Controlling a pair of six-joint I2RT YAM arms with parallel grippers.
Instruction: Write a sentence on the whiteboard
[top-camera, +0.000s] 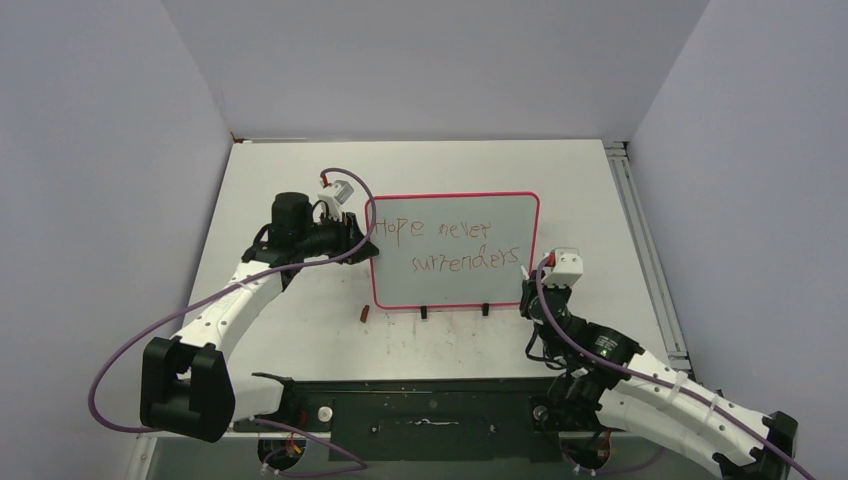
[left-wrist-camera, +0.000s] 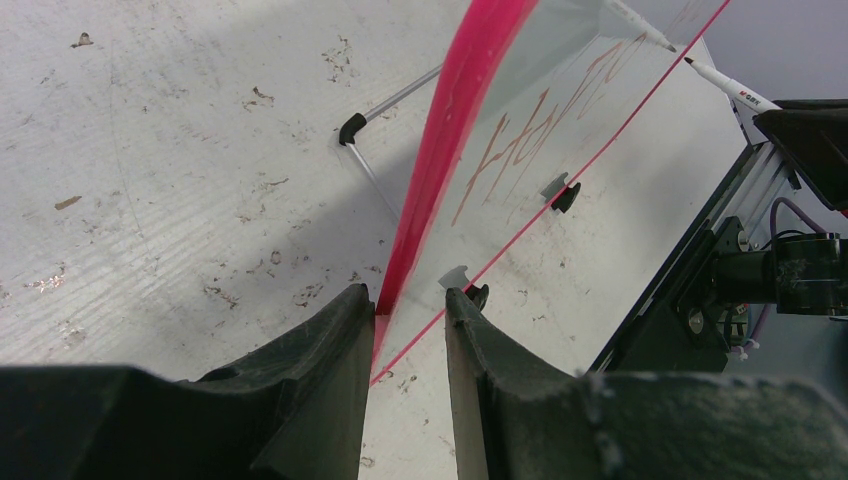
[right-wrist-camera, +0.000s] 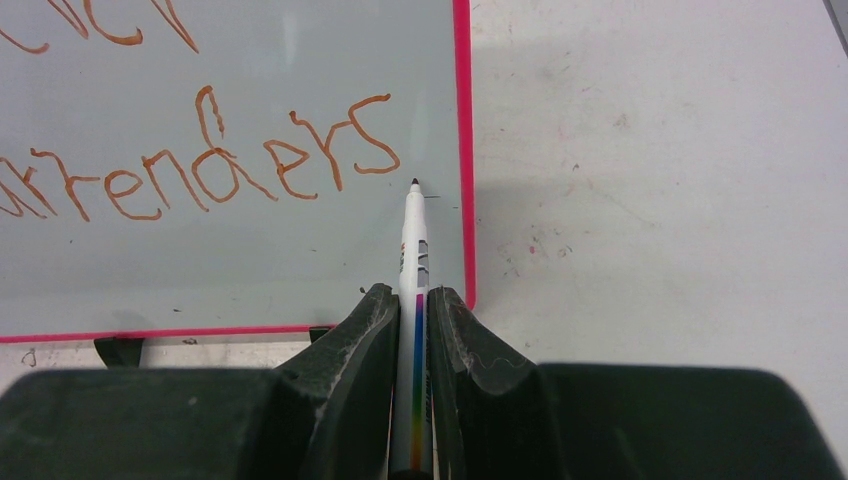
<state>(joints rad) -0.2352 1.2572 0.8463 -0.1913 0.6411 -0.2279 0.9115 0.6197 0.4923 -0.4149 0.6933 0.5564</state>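
The whiteboard (top-camera: 440, 288) stands mid-table on its pink-red frame, propped and tilted. The sentence (top-camera: 450, 245) reads "Hope never surrenders" in two reddish-brown lines. My left gripper (top-camera: 362, 238) is at the board's left edge. In the left wrist view its fingers straddle the pink frame (left-wrist-camera: 455, 110), the left finger pressed against it, gripper (left-wrist-camera: 408, 300) shut on the board. My right gripper (right-wrist-camera: 413, 300) is shut on a white marker (right-wrist-camera: 413, 240) with a rainbow stripe. Its tip sits just right of the last "s" (right-wrist-camera: 365, 135), near the board's right frame (right-wrist-camera: 462, 150).
A small reddish cap (top-camera: 365, 313) lies on the table by the board's lower left corner. Two black feet (top-camera: 424, 312) poke out under the lower frame. A wire stand leg (left-wrist-camera: 352, 128) props the board behind. A metal rail (top-camera: 640, 240) runs along the table's right edge.
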